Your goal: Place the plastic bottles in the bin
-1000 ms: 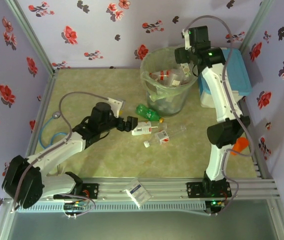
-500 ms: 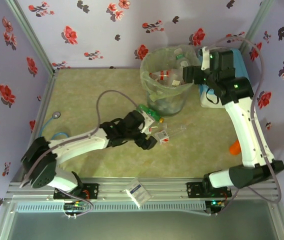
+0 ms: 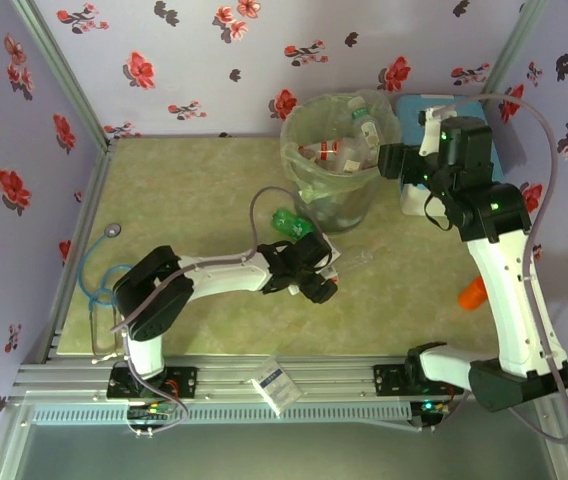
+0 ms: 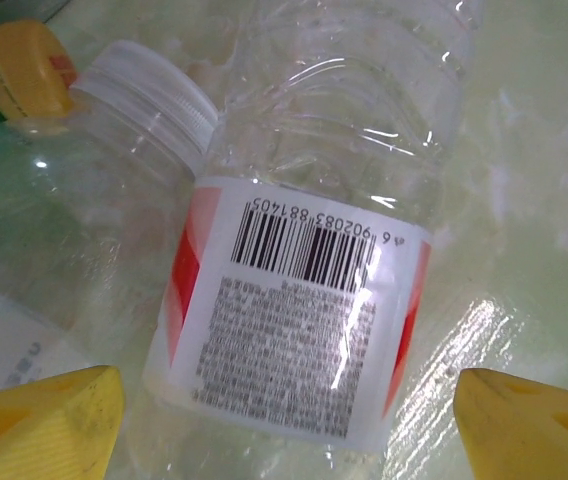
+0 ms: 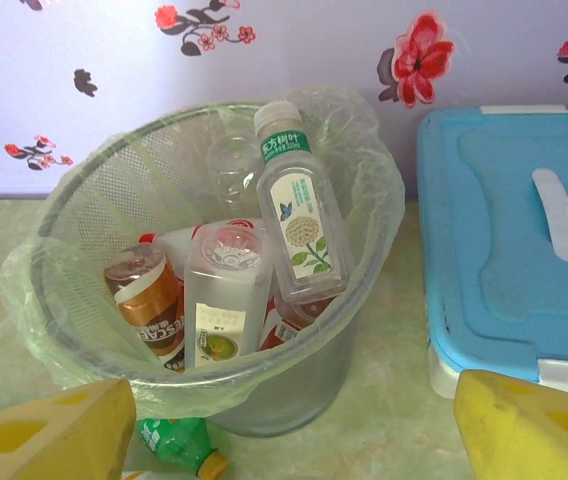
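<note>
Closely, barcode (image 4: 304,248) on clear bottle (image 4: 294,340) (left wrist)

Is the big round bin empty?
No, the bin has several bottles inside, and the green-label bottle stands tallest among them.

I work in a lab's test booth: purple flowered backdrop walls (image 3: 194,50) rise behind the bin (image 3: 342,208), aluminium frame posts (image 3: 64,75) flank it, and an aluminium rail (image 3: 344,375) runs in front
</note>
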